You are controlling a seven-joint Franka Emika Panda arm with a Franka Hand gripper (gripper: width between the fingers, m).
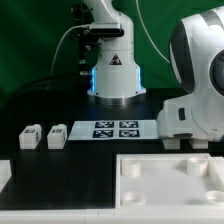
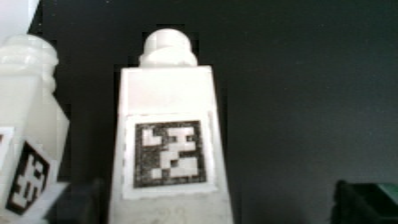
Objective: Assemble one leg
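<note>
The gripper (image 2: 217,205) stands open, holding nothing; one leg (image 2: 173,150) before it, a second leg (image 2: 25,120) just beside; marker board (image 1: 115,128) lies on the surface (image 1: 85,160).

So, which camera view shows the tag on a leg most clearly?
The wrist view. There one leg fills much of the picture, and its black-and-white tag shows square by square. The exterior view shows the legs only as small white blocks at the exterior view's left and under the gripper at its right; their tags are too small to read.
</note>
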